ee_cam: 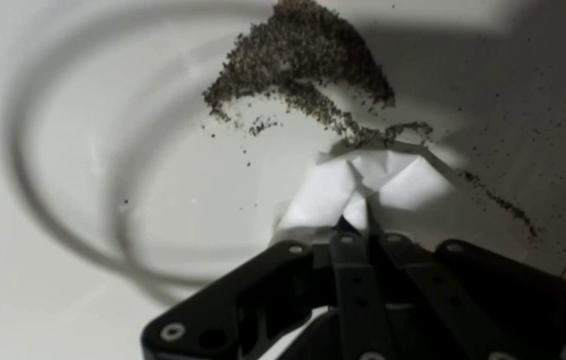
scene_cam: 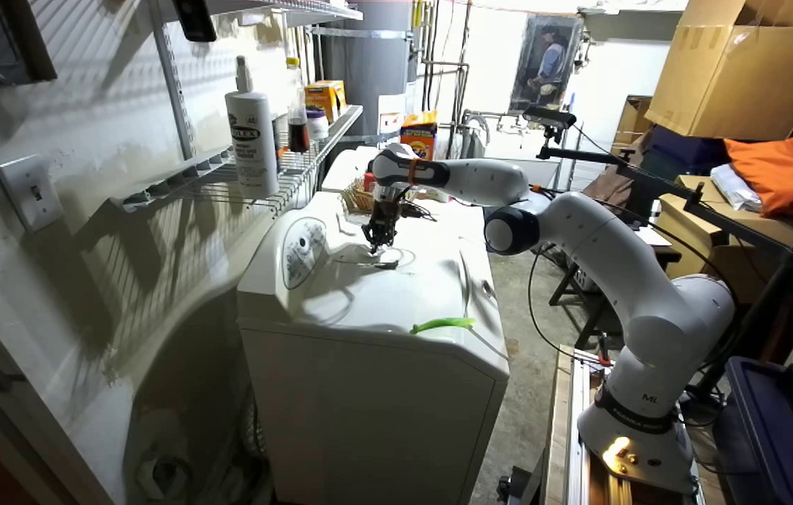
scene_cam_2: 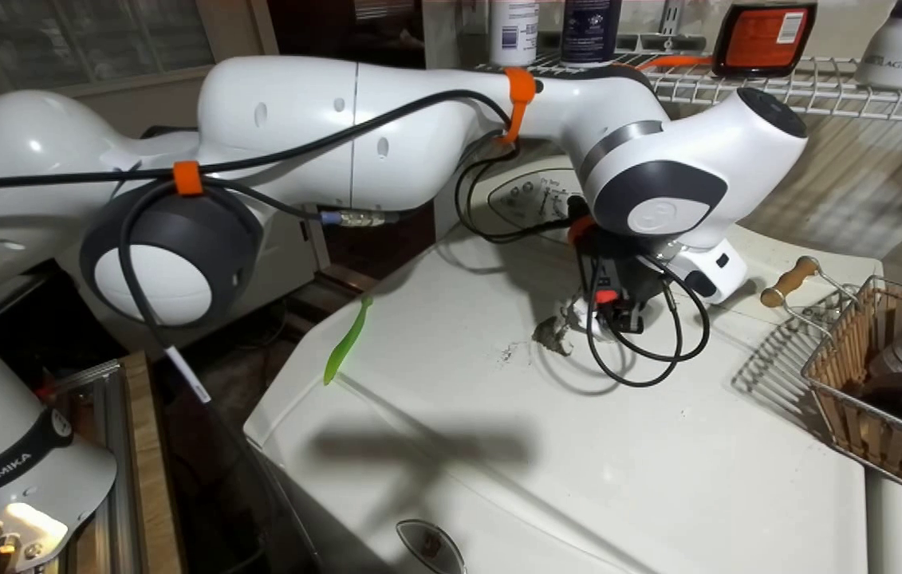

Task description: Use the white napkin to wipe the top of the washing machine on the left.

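The white washing machine top (scene_cam: 403, 294) shows in both exterior views (scene_cam_2: 618, 446). My gripper (ee_cam: 367, 227) is shut on the crumpled white napkin (ee_cam: 325, 187), which spreads out beyond the fingertips against the machine top. In the exterior views the gripper (scene_cam: 376, 244) points down at the back part of the top, near the control panel, and mostly hides the napkin (scene_cam_2: 582, 315). A pile of dark grainy dirt (ee_cam: 308, 50) lies just beyond the napkin, with a thin trail reaching its edge. The dirt also shows in an exterior view (scene_cam_2: 553, 335). Loose grains lie to the right in the wrist view.
A green strip-like object (scene_cam_2: 347, 344) lies at the machine's side edge. A wicker basket (scene_cam_2: 841, 399) with bottles stands beyond the gripper. A wire shelf (scene_cam: 210, 189) with a white bottle (scene_cam: 252, 144) hangs above the back. Black cable loops (scene_cam_2: 678, 319) hang from the wrist.
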